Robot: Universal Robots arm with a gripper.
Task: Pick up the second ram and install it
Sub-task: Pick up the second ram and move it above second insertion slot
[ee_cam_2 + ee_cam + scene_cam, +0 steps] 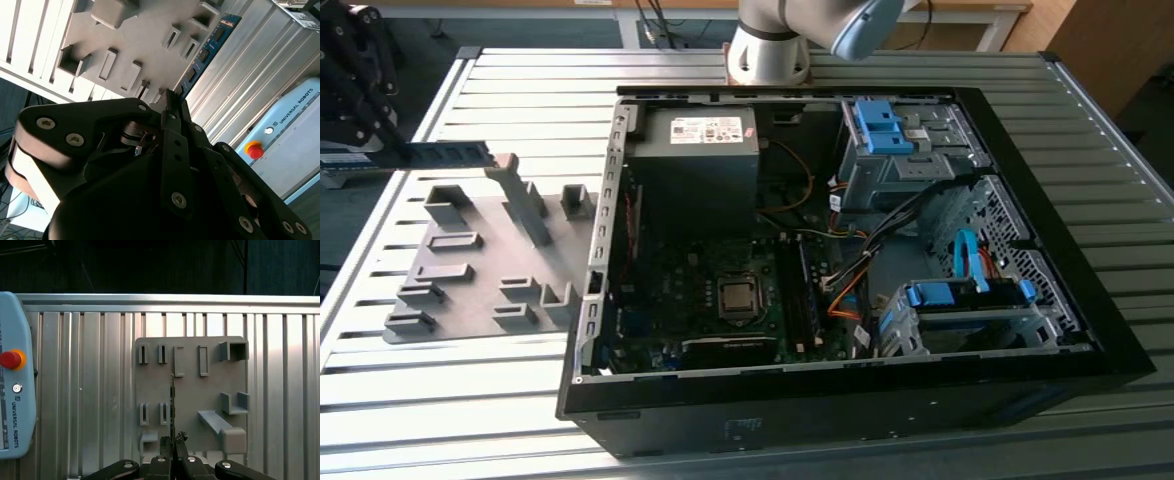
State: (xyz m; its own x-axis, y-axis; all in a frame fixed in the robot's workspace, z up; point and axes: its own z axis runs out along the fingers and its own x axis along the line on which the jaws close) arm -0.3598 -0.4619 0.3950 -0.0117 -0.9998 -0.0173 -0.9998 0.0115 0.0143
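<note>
The second ram (pixel 450 153) is a thin blue-green strip with black chips, held level in the air at the exterior view's left, above the grey slotted holder plate (pixel 467 250). My gripper (pixel 380 148) is shut on the middle of it. In the second wrist view the ram (pixel 206 51) runs away from the closed fingertips (pixel 171 102). The first wrist view shows the ram (pixel 172 400) edge-on, rising from my gripper (pixel 173 444) over the holder plate (pixel 190 390). The ram touches nothing but the fingers.
An open computer case (pixel 1107 340) lies to the exterior view's right of the holder, with its motherboard (pixel 707 300) and memory slots (pixel 797 290) exposed. A pale blue teach pendant (pixel 15 390) with a red button lies on the slatted metal table (pixel 90 390). The arm's base (pixel 767 50) stands behind the case.
</note>
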